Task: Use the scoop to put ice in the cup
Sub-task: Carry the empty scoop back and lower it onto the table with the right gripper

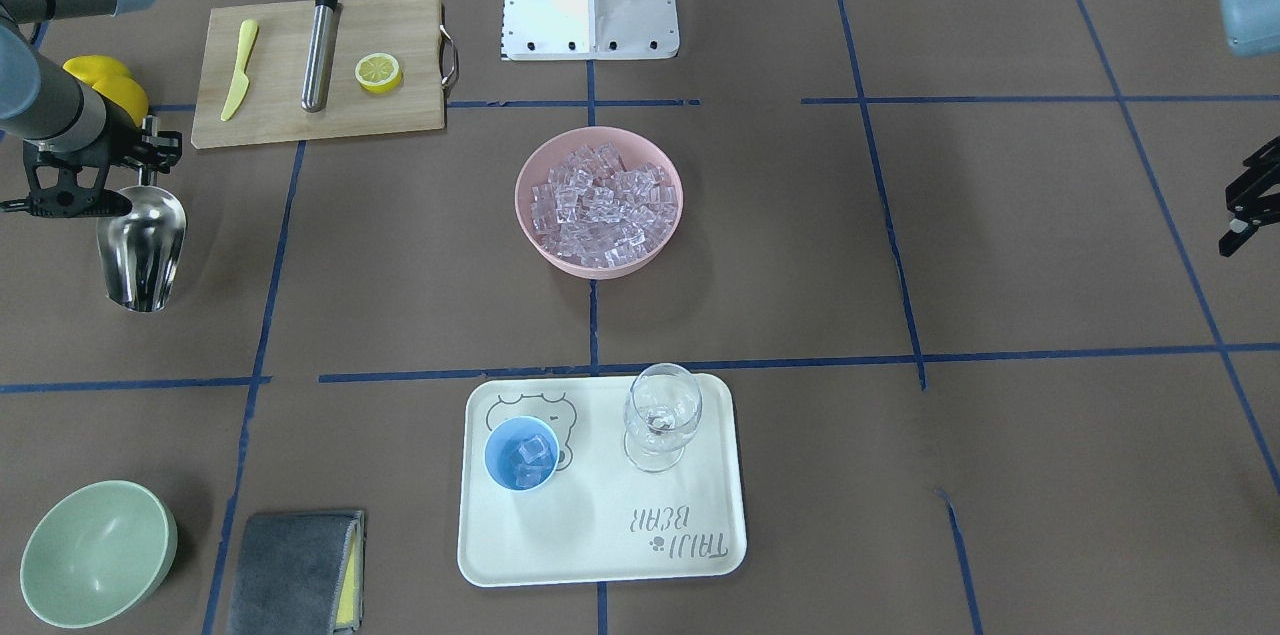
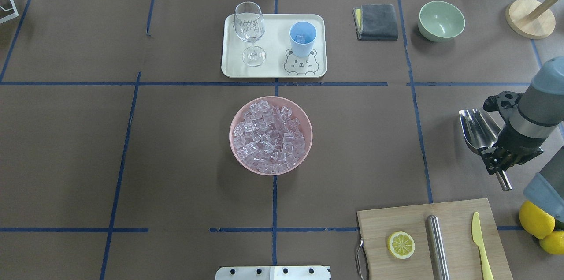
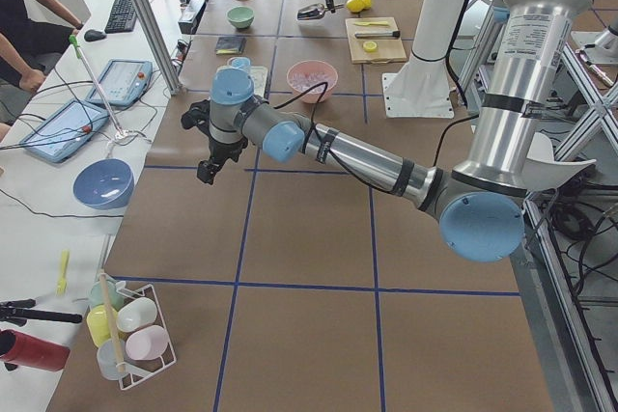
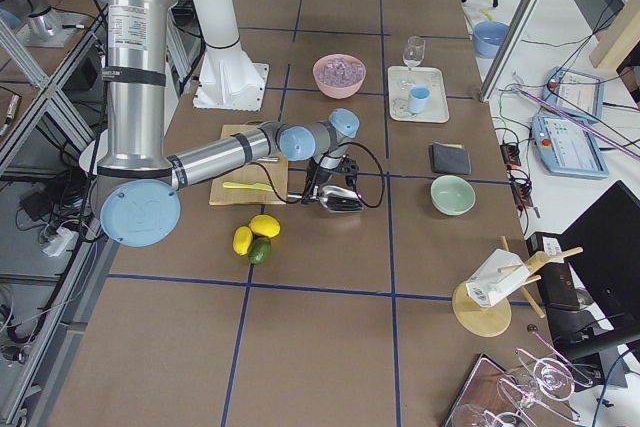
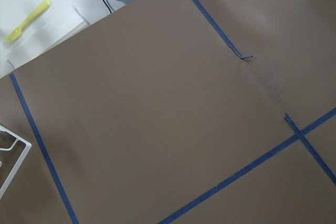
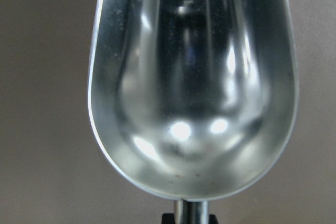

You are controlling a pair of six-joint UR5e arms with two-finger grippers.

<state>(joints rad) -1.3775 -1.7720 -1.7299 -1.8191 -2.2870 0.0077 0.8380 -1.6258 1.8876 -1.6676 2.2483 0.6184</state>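
My right gripper [image 2: 500,161] is shut on the rod handle of the steel scoop [image 2: 478,126], low over the table at its right side. The scoop's bowl [image 6: 191,87] is empty; it also shows in the front view [image 1: 142,250]. The ice [image 2: 269,135] fills a pink bowl [image 2: 233,147] at the table's middle. The light-blue cup [image 2: 302,38] stands on a cream tray [image 2: 273,57] at the far side with a few cubes in it [image 1: 530,455]. My left gripper [image 1: 1245,210] hangs over bare table at the left; it is open.
A clear stemmed glass [image 2: 250,28] stands on the tray beside the cup. A cutting board [image 2: 396,218] with a lemon half, a steel cylinder and a yellow knife lies near my right gripper. Lemons [image 2: 536,220], a grey cloth [image 2: 378,21] and a green bowl [image 2: 441,20] are at the right.
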